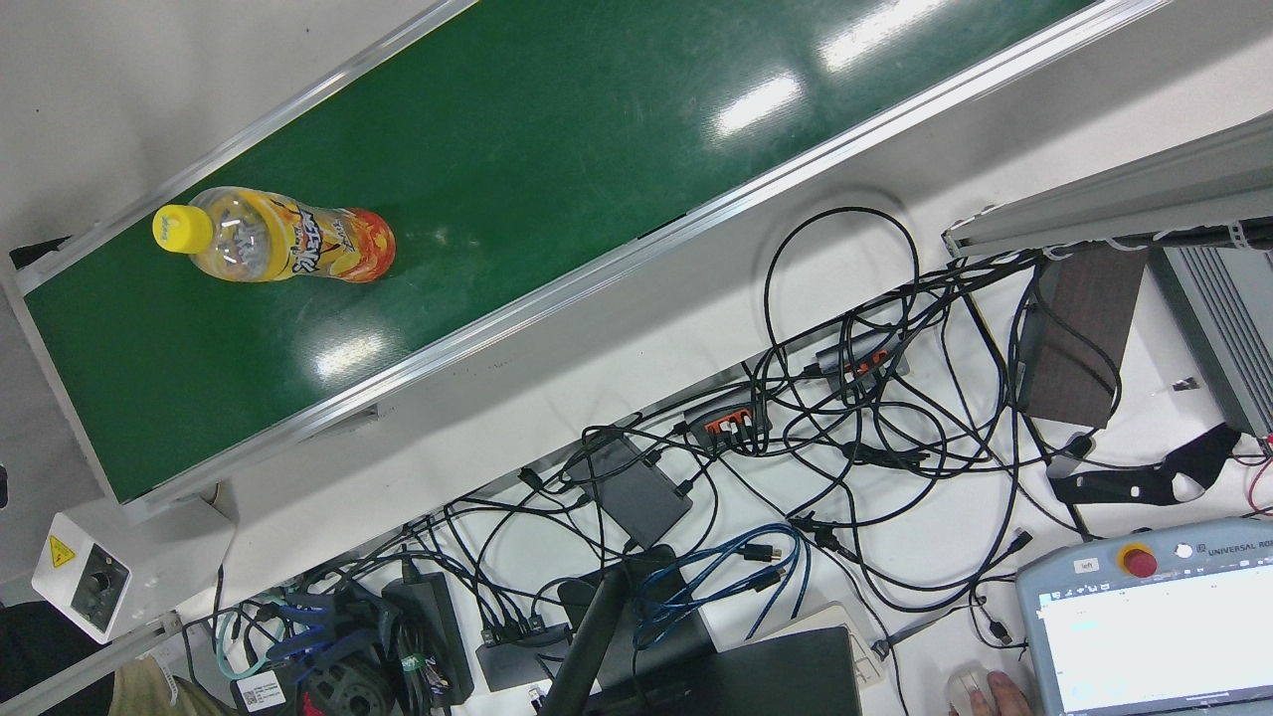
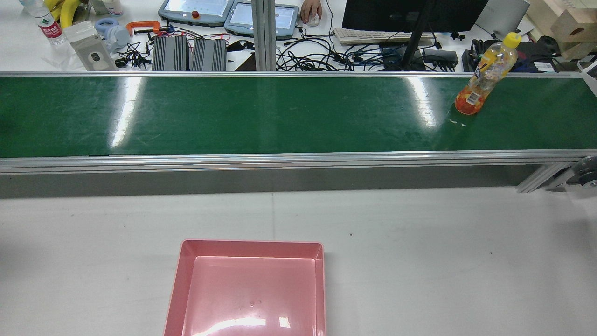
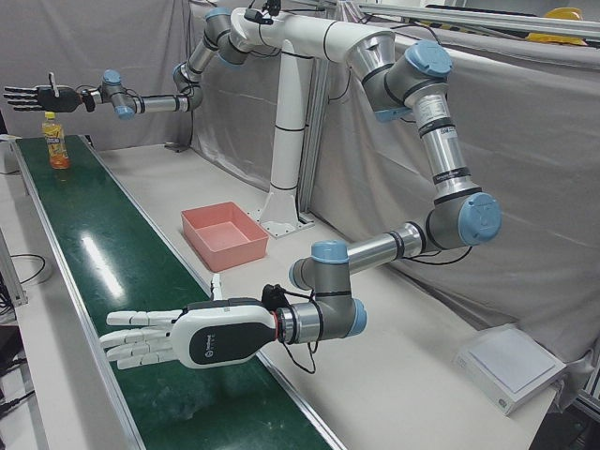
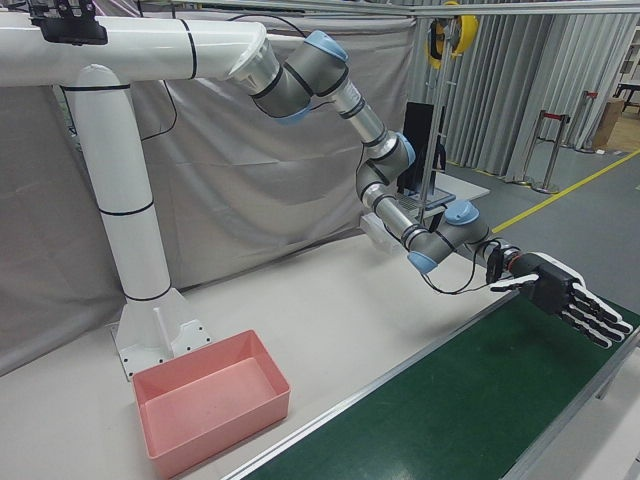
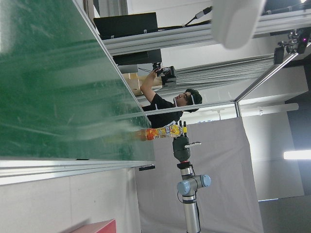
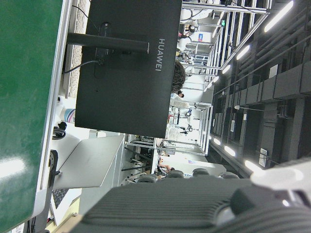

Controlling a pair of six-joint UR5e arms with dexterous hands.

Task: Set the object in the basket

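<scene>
An orange drink bottle (image 2: 485, 74) with a yellow cap stands upright on the green conveyor belt (image 2: 280, 112), near its right end in the rear view. It also shows in the front view as bottle (image 1: 288, 244) and far off as bottle (image 3: 56, 141). My right hand (image 3: 28, 94) hovers open beside and slightly above the cap without touching it, and its fingers are stretched flat as right hand (image 4: 565, 290). My left hand (image 3: 178, 337) is open over the belt's other end. The pink basket (image 2: 252, 289) sits empty on the white table.
Beyond the belt lies a desk with tangled cables (image 1: 845, 398), teach pendants (image 2: 196, 9), a monitor (image 2: 410, 14) and a keyboard. A person's hand (image 2: 311, 9) rests on a mouse. The arms' white pedestal (image 3: 286, 187) stands behind the basket.
</scene>
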